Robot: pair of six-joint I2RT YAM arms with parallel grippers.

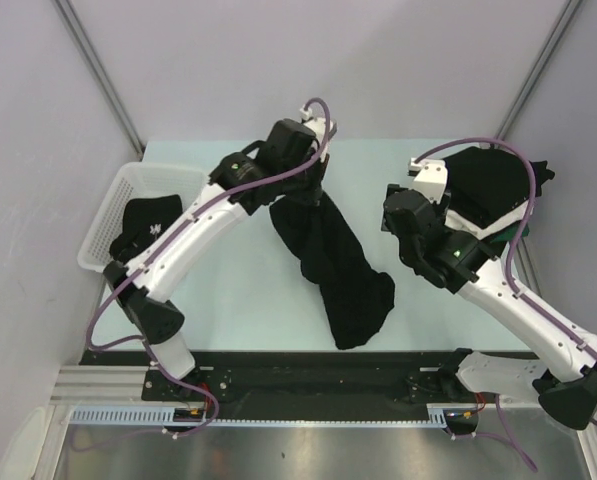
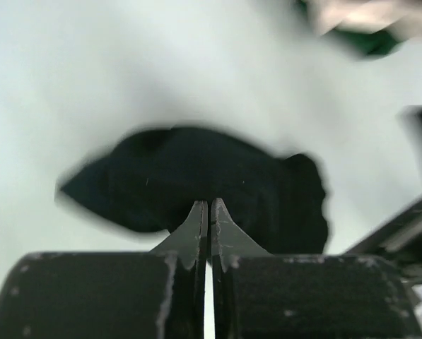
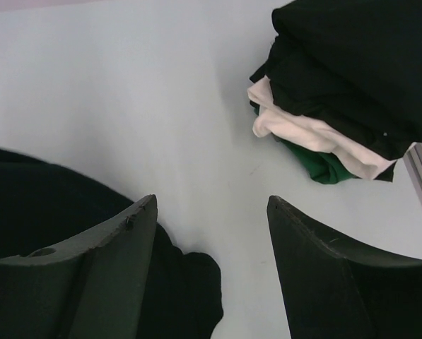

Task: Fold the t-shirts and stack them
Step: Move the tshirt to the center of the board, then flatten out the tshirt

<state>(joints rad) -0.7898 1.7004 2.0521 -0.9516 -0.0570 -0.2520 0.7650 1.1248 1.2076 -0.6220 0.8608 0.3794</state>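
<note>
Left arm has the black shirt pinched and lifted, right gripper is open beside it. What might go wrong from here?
1. The left gripper pinches the black t-shirt only at its fingertips, so it may slip out.
2. The shirt hangs bunched, its low end near the near edge of the table, and it may slide off.
3. The open right gripper sits close to the folded stack and may nudge it.

Two loose black t-shirts [image 1: 333, 262] [image 1: 143, 222]; one stack [image 1: 488, 185]; one basket [image 1: 106, 218].

A white mesh basket [image 1: 106, 220] sits at nine o'clock on the pale worktop [image 1: 228, 300]. At six o'clock, a black strip [image 1: 308, 372] and a toothed metal rail [image 1: 308, 424] line the worktop's edge.
</note>
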